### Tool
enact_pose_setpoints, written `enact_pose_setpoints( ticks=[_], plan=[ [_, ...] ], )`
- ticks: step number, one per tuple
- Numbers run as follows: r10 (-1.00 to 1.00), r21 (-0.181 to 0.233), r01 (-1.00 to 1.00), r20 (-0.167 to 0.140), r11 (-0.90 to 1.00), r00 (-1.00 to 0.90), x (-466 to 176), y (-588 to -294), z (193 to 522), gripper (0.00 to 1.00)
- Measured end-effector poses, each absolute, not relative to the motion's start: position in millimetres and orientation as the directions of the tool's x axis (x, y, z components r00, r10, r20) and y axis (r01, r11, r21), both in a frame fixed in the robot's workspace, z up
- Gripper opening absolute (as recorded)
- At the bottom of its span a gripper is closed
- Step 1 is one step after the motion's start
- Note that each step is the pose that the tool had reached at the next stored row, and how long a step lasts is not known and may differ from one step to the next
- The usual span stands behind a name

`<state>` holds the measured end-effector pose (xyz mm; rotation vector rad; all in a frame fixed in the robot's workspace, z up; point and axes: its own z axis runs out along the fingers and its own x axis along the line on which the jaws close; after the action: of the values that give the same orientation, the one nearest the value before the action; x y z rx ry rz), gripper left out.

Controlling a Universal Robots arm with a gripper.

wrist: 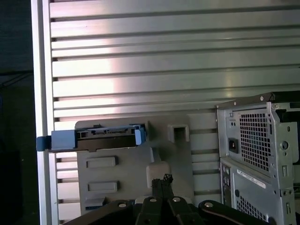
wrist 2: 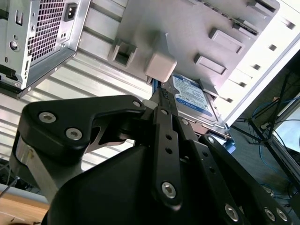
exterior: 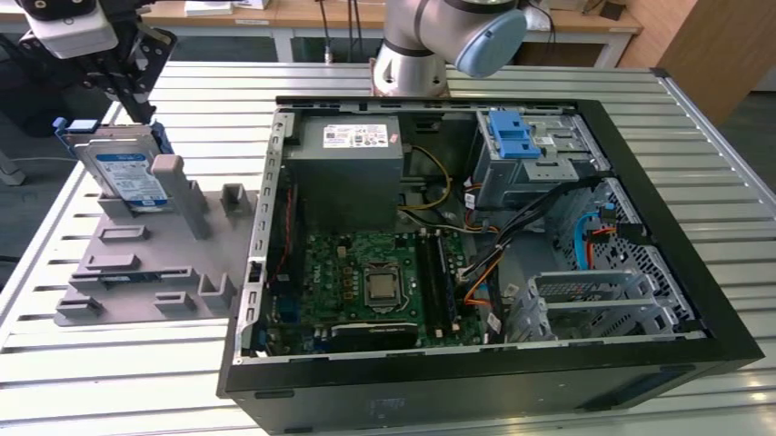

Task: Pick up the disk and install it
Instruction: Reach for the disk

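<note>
The disk (exterior: 125, 174), a silver drive with a blue-and-white label in a blue bracket, stands on edge in a grey holder (exterior: 145, 263) at the exterior view's left. My gripper (exterior: 148, 113) hangs just above the disk's top edge, by the holder's upright post (exterior: 167, 174). In both wrist views the fingertips sit pressed together with nothing between them, clear of the disk (wrist 2: 192, 98) (wrist: 96, 138). In the first wrist view my gripper (wrist: 163, 179) is over the post, to one side of the disk. In the second wrist view my gripper (wrist 2: 161, 96) is close to the bracket's edge.
An open black computer case (exterior: 485, 368) lies on the slatted metal table (exterior: 109, 381), just to the exterior view's right of the holder. Inside are a motherboard (exterior: 376, 282), a power supply (exterior: 352, 145) and a grey drive bay with a blue latch (exterior: 515, 136). The arm's base (exterior: 412, 54) stands behind the case.
</note>
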<state>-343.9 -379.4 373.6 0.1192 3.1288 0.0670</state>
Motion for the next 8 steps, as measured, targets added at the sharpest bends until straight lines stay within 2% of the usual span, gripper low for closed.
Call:
enact_pose_setpoints(
  ticks=[8],
  plan=[
    [0.076, 0.043, 0.076, -0.008, 0.996, -0.997, -346.4, -377.6, 373.0, 0.11]
  ],
)
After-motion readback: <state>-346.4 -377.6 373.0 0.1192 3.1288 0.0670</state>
